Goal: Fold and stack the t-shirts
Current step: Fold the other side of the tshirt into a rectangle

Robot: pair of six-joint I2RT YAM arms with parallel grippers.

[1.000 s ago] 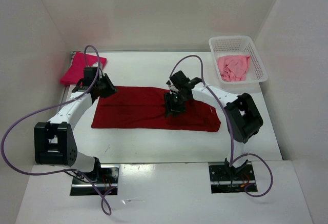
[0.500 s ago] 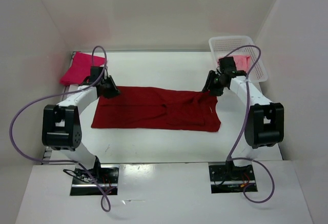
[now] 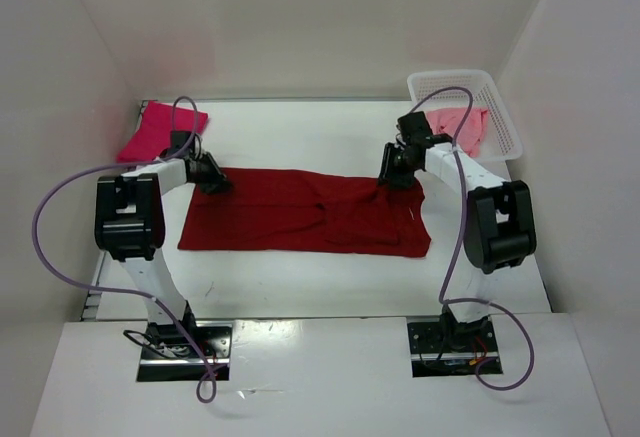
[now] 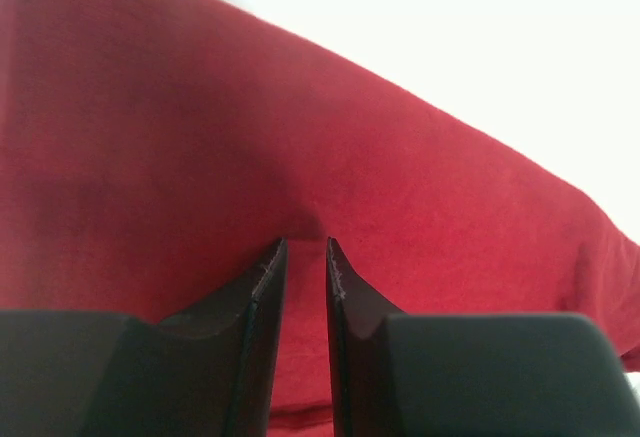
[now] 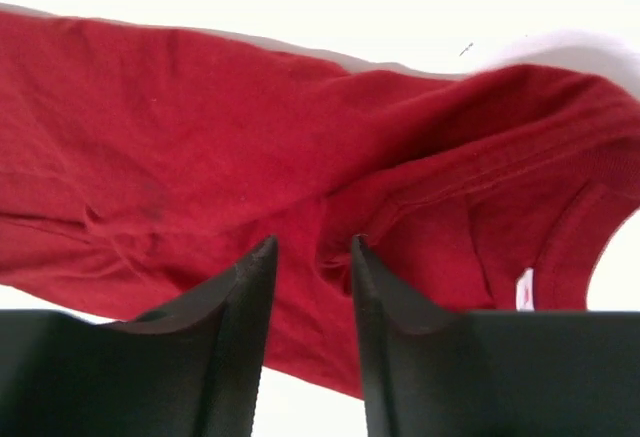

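Three shirts on one table: one laid out in the middle, two at the far corners.

The spread shirt (image 3: 300, 212) lies lengthwise across the middle of the table (image 3: 300, 282), left to right. The folded shirt (image 3: 152, 132) sits behind its left end, in the far left corner, a little apart from it. The basket (image 3: 510, 127) stands in the far right corner with the bunched shirt (image 3: 470, 125) inside it. The left gripper (image 3: 217, 184) is at the spread shirt's far left corner. The right gripper (image 3: 391, 177) is at its far right corner, just before the basket.
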